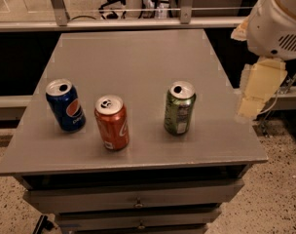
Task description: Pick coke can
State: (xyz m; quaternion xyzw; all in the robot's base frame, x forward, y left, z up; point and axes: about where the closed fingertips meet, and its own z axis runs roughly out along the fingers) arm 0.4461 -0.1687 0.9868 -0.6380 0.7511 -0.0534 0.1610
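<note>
Though hanging clear of the grey rectangular tabletop (138,57), beyond its right edge and beneath the white rounded arm housing (279,18): pale cream gripper (257,89), spread wide or narrow not to be told from this view. Red-orange aluminium coke can (112,123) with white script and silver top: upright near the front of the tabletop, long axis vertical, well apart from the gripper, leftward of it in view and lower. Between gripper and coke can: green aluminium can (179,108), upright, nearest of the three to the gripper. Beyond the coke can, farthest from the gripper: blue aluminium Pepsi can (66,106), just beside the target, not touching. Judged stage: approach not yet made. Probable demand of the coming move: leftward travel past or above the green can, then closure about the vertical can body; likely hazard, a knock to the green can in passing.
</note>
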